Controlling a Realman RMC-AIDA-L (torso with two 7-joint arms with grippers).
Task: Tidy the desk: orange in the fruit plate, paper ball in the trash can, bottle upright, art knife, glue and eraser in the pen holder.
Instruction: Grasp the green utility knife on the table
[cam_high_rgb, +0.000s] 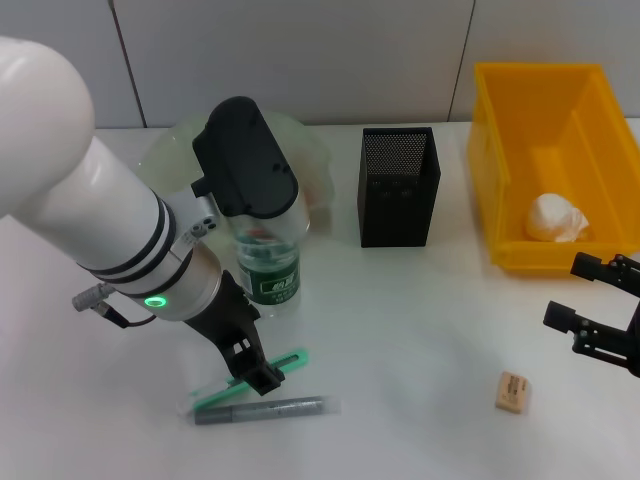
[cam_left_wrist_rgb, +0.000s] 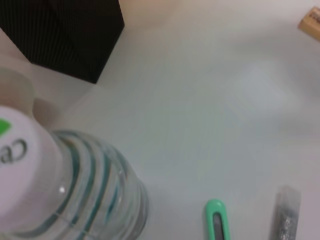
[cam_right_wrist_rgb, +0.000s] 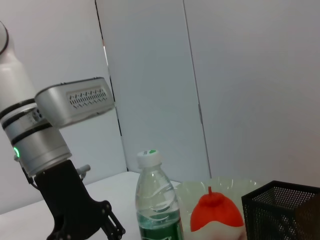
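Head view: bottle (cam_high_rgb: 268, 268) upright by my left gripper (cam_high_rgb: 252, 368) — fingers apart, low over the green art knife (cam_high_rgb: 262, 375) and glue (cam_high_rgb: 265, 409). Right gripper (cam_high_rgb: 600, 315) open, near eraser (cam_high_rgb: 512, 391). Paper ball (cam_high_rgb: 556, 218) in yellow bin (cam_high_rgb: 500, 160); orange (cam_right_wrist_rgb: 215, 214) on plate (cam_right_wrist_rgb: 187, 190) beside pen holder (cam_high_rgb: 398, 186).

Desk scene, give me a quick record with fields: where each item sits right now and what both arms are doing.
bottle: upright, in front of the fruit plate
orange: in the fruit plate
paper ball: inside the yellow bin
pen holder: upright, contents not visible
art knife: flat on the desk
glue: flat on the desk beside the art knife
eraser: on the desk, near the right gripper
left gripper: just above the art knife
right gripper: jaws open, empty
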